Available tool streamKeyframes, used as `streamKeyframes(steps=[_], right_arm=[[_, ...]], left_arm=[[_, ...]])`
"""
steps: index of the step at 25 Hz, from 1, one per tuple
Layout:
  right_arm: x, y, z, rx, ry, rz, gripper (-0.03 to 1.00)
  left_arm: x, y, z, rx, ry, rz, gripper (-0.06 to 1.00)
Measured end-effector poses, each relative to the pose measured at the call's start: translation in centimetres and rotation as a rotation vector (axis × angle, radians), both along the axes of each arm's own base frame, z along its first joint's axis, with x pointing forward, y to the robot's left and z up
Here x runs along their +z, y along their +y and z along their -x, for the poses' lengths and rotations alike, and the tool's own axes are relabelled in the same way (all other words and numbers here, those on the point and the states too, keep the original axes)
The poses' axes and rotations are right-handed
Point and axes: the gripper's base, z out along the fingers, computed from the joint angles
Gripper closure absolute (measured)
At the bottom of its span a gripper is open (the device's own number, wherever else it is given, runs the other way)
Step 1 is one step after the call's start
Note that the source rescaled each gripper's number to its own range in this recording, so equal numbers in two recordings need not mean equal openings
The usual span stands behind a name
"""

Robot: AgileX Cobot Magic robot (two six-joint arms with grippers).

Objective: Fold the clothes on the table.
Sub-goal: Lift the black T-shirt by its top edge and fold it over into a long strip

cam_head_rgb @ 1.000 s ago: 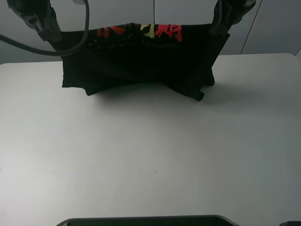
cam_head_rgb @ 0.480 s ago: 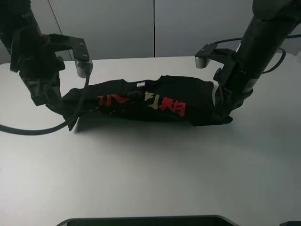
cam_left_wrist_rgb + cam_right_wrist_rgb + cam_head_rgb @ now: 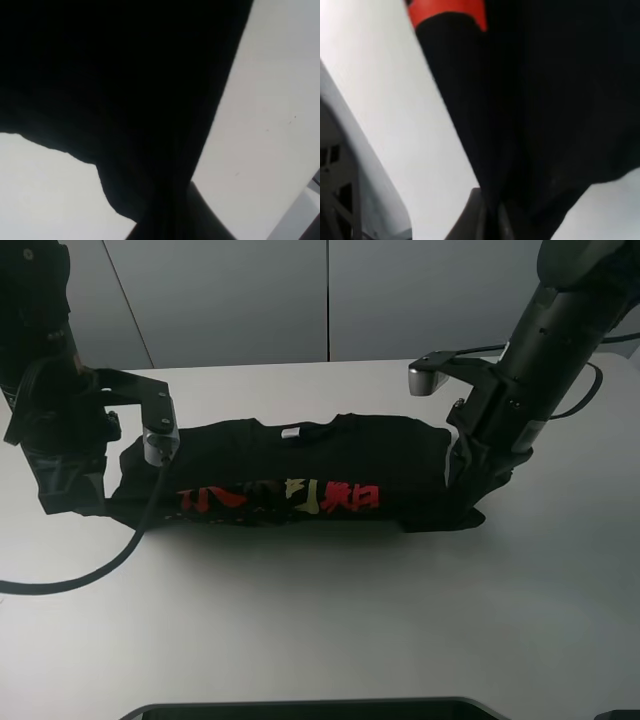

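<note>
T-shirt [image 3: 290,455]: folded band held up over the far middle of the table [image 3: 320,620], print [image 3: 290,498] up along near edge | my left gripper [image 3: 75,495]: clamped on its left end | my right gripper [image 3: 462,502]: clamped on its right end

The high view held one black T-shirt [image 3: 300,455], which carried one white neck label [image 3: 290,433] and one single row of printed characters [image 3: 280,497]. There was one white table [image 3: 320,630]. Two black robot arms were counted, one left arm [image 3: 45,410] and one right arm [image 3: 545,350], and two grey camera housings, one left housing [image 3: 160,440] and one right housing [image 3: 428,375].
</note>
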Motion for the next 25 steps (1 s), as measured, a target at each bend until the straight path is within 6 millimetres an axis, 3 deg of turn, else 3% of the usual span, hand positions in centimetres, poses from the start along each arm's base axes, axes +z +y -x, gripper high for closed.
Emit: streamKeyframes(steps=[11,21,25], right_arm=[[-1.1,0.2,-0.6,-0.031,-0.128,-0.047,0.96],[-0.8,0.4,-4.3,-0.092,-0.543,-0.072,0.96],[-0.4,0.3,-5.3,-0.059,-0.680,-0.070,0.96]], left_arm=[[-0.1,0.1,-0.2,-0.012,-0.025,-0.008,0.94],[0.5,-0.6,-4.7,-0.128,-0.518,0.047,0.94],[0.2,-0.8,-6.1,-0.190,-0.627,0.035,0.94]])
